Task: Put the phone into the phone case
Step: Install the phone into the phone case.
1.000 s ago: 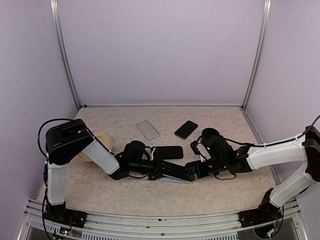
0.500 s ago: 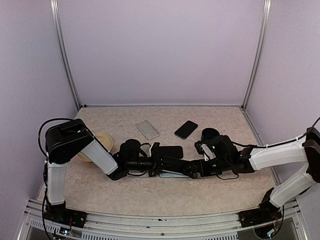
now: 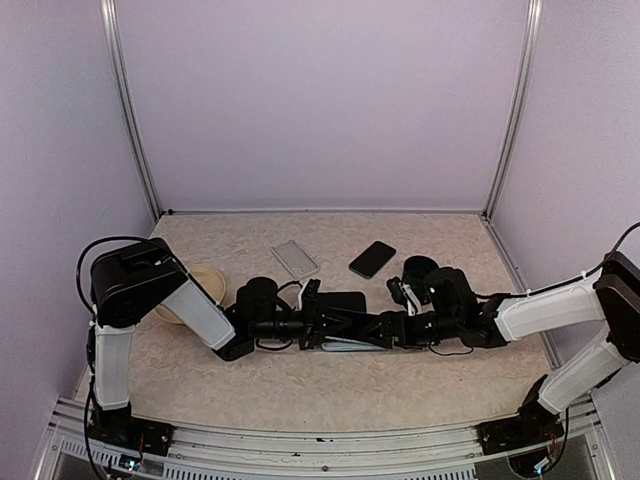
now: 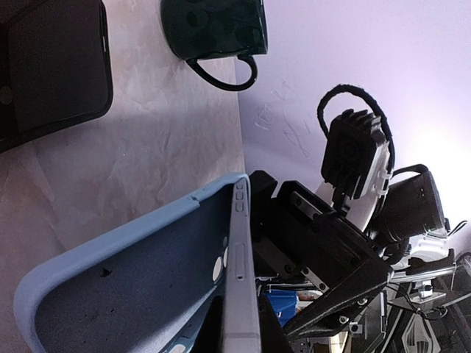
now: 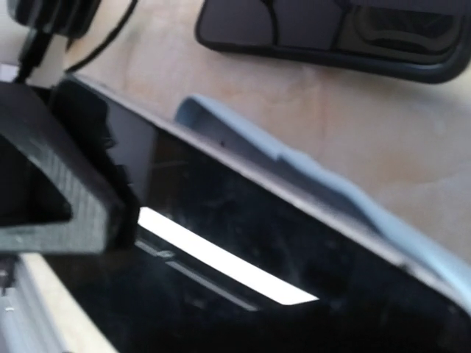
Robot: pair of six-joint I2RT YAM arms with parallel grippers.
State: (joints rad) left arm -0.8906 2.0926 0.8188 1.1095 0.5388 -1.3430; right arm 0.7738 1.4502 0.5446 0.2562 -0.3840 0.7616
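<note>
My left gripper (image 3: 322,325) (image 4: 241,323) is shut on the phone (image 3: 350,325), pinching its thin silver edge (image 4: 243,272) between both fingers. The phone stands on edge, tilted, along one long wall of the light blue phone case (image 3: 350,347) (image 4: 125,294), whose open inside faces it. My right gripper (image 3: 388,330) (image 4: 331,250) has come in from the right, end to end with the left, and stands wide over the phone's far end. In the right wrist view the phone's black screen (image 5: 280,243) fills the frame, with the blue case rim (image 5: 331,184) behind it. No right fingertips show there.
A flat black case or phone (image 3: 340,302) (image 4: 51,66) (image 5: 331,29) lies just behind the grippers. Further back are a clear case (image 3: 295,259), a second black phone (image 3: 372,259) and a dark mug (image 3: 418,268) (image 4: 213,26). A tan bowl (image 3: 205,285) sits left.
My right gripper has drawn slightly right, away from the left gripper, now over the phone's end. The phone and left gripper have shifted slightly back and lie flatter over the case.
</note>
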